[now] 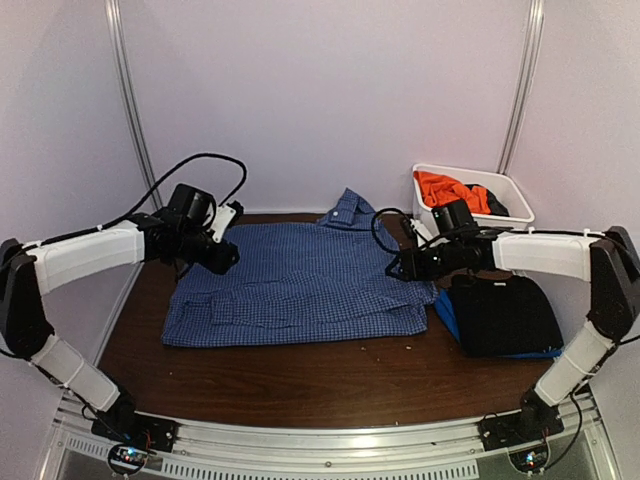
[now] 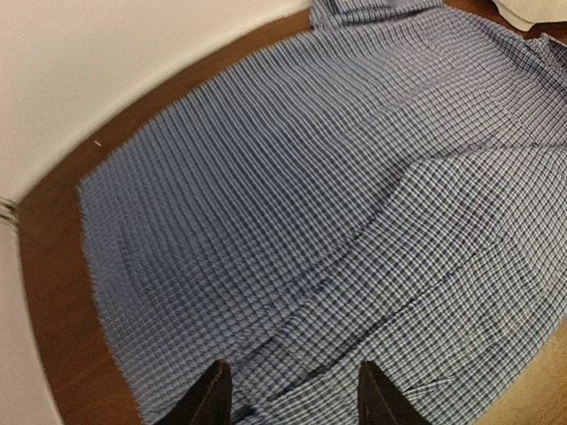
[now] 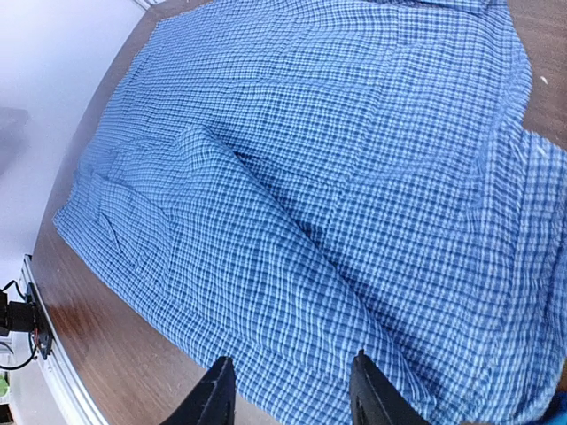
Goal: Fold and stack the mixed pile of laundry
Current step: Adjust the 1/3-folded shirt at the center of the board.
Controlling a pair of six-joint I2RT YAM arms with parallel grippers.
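Note:
A blue-and-white checked shirt [image 1: 300, 275] lies spread flat on the brown table, collar toward the back wall, sleeves folded in. My left gripper [image 1: 222, 255] hovers over its left edge, open, nothing between its fingers [image 2: 208, 398]; the cloth [image 2: 337, 195] fills that wrist view. My right gripper [image 1: 402, 268] hangs over the shirt's right edge, also open and empty, fingers [image 3: 217, 398] above the checked cloth [image 3: 337, 177]. An orange garment [image 1: 445, 188] lies in the white tub [image 1: 510, 195]. A folded black piece [image 1: 505, 315] rests on a blue one [image 1: 447, 315] at the right.
The white tub stands at the back right against the wall. Bare brown tabletop [image 1: 300, 385] runs along the front, with a metal rail [image 1: 330, 440] at the near edge. White walls close the back and sides.

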